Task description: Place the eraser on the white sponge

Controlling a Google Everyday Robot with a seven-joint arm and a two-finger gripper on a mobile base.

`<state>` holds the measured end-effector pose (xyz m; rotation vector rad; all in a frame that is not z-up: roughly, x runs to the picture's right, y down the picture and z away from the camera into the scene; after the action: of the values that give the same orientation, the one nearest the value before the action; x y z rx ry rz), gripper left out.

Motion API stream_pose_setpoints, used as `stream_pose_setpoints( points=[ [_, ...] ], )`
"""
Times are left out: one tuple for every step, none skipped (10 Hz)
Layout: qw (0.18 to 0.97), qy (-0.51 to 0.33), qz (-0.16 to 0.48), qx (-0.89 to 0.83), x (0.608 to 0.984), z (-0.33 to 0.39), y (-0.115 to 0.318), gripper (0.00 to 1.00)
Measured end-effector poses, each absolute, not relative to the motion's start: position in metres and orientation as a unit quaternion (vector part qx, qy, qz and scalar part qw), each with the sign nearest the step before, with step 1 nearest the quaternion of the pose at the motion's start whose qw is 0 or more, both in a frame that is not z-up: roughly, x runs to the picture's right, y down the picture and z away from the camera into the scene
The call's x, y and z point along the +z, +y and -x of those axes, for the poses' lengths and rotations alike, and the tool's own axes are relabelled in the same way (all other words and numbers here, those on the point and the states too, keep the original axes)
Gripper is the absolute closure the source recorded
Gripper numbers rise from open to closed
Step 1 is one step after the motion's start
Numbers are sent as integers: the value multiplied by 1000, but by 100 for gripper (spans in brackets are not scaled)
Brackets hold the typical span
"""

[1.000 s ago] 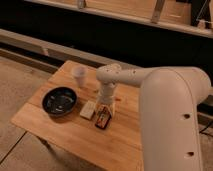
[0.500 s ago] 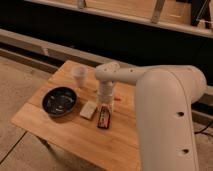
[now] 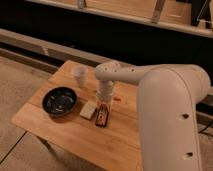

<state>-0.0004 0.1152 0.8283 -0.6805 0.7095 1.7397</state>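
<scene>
The bench [image 3: 75, 135] is pale wood with visible grain and straight plank edges. On it lies the white sponge [image 3: 88, 109], a small cream block, soft-looking and roughly square. Just beside the sponge, on its right, the eraser [image 3: 102, 118] is up at the tool. It is a narrow dark rectangle with reddish-orange stripes on top, and whether it touches the sponge cannot be told. The tool [image 3: 103, 106] hangs from a smooth white rounded arm, right of the sponge and directly at the eraser's far end. It is shut, but whether it is clamped on the eraser cannot be told. Left of the sponge sits a dark round bowl [image 3: 59, 101], and behind the sponge a white paper cup [image 3: 79, 75].
</scene>
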Motion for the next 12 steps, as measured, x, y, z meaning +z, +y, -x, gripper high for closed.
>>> stream_pose_setpoints(
  points=[
    [539, 288, 279, 741, 824, -4, 104, 100],
    [537, 278, 274, 748, 819, -8, 95, 100],
    [536, 271, 269, 752, 816, -11, 89, 100],
    [536, 261, 263, 759, 810, -16, 79, 100],
    [539, 250, 257, 762, 802, -18, 68, 100],
    [545, 242, 254, 761, 796, -15, 61, 100],
    [555, 234, 252, 758, 791, -9, 55, 100],
    [565, 228, 250, 752, 785, -4, 51, 100],
    [578, 223, 249, 745, 781, 5, 48, 100],
    [590, 221, 250, 735, 779, 16, 48, 100],
    [604, 220, 251, 723, 776, 29, 49, 100],
    [616, 221, 249, 713, 775, 38, 48, 100]
  ],
)
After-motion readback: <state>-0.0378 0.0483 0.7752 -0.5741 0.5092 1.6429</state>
